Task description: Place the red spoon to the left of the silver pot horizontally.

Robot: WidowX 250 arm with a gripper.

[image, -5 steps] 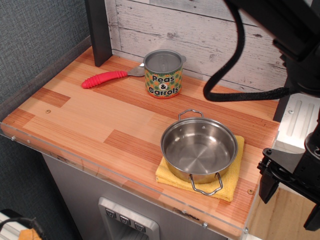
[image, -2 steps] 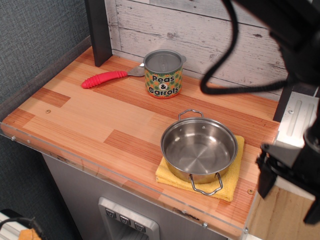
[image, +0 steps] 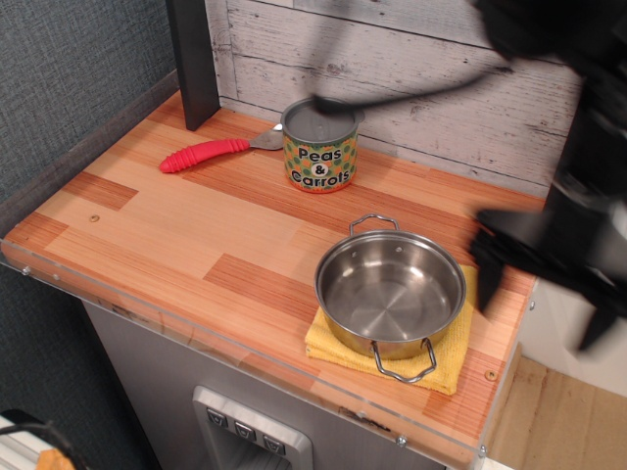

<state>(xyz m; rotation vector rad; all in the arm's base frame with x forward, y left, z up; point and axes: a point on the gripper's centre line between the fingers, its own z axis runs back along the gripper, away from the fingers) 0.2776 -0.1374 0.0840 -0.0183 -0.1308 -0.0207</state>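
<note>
A: Eyes on the red spoon (image: 208, 152) first. It lies flat at the far left of the desk (image: 176, 230), red ribbed handle pointing left and slightly toward us, silver bowl aimed right.

B: And that bowl end sits right up against the Peas & Carrots can (image: 318, 145), partly tucked behind its far left side. Touching or just beside, I can't say.

A: Nothing is gripping the spoon. The silver pot (image: 390, 291) is well apart from it, over at the near right, standing upright on a yellow cloth (image: 338, 348), with nothing inside.

B: One wire loop handle points to the far side, the other toward the near edge, hanging over the cloth.

A: The stretch of desk to the left of the pot shows bare wood planks.

B: Now the tool (image: 544, 284) is a dark blur at the right edge, just beside the pot's right rim, level with it or a bit above. Two dark prongs seem to reach downward.

A: Clenched or released?

B: Smeared, but released. It grasps nothing that I can make out. A black cable (image: 411, 93) streaks across the whitewashed plank wall (image: 411, 59) behind the can
</note>
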